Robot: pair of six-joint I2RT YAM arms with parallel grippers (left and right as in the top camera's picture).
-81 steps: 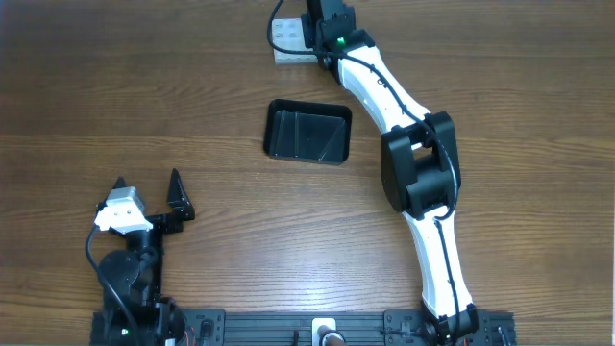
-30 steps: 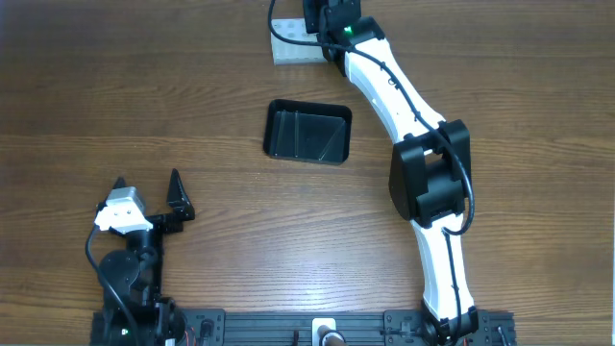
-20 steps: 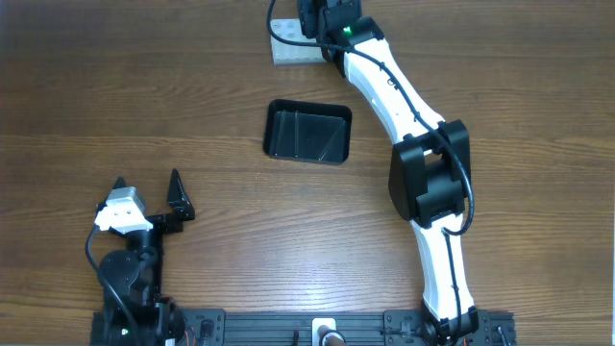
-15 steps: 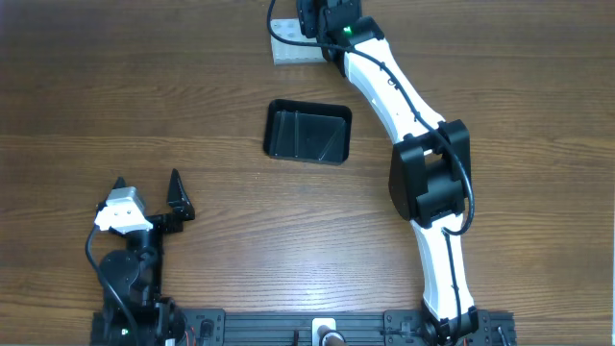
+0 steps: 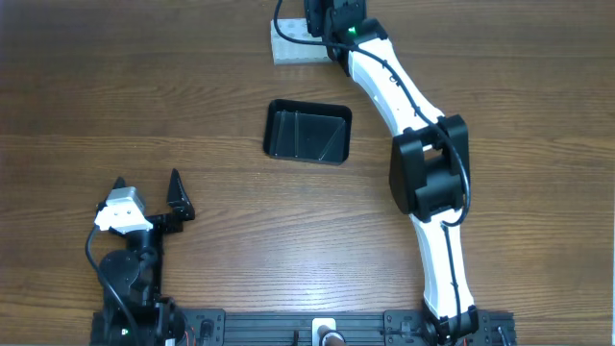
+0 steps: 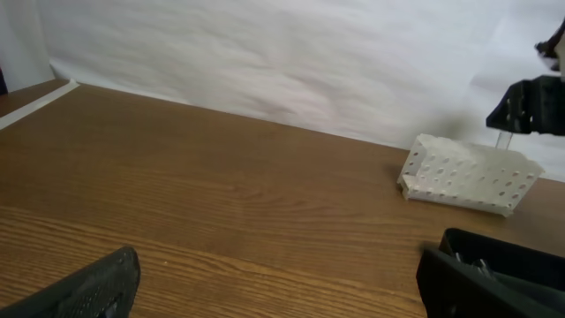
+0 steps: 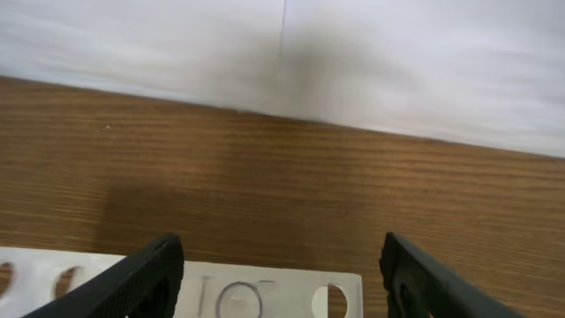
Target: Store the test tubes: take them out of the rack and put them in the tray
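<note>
Jaws both wide open, empty: left gripper [image 5: 147,180] by its base; past the tray [image 5: 308,132], right gripper [image 7: 280,240] over the rack [image 5: 291,50]. Your tube [image 7: 237,300] stands in a rack hole under the right gripper; clear, thin, round, likely light, slick and brittle, so pinch softly near the rim. Rack's white perforated plastic, tray's black, glossy, rigid.

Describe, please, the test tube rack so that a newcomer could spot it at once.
On the wooden table, look to the far edge, just beyond the black tray. The rack sits there beneath the open right gripper. It is the one white block dotted with round holes, whereas the tray is black and shallow.
</note>
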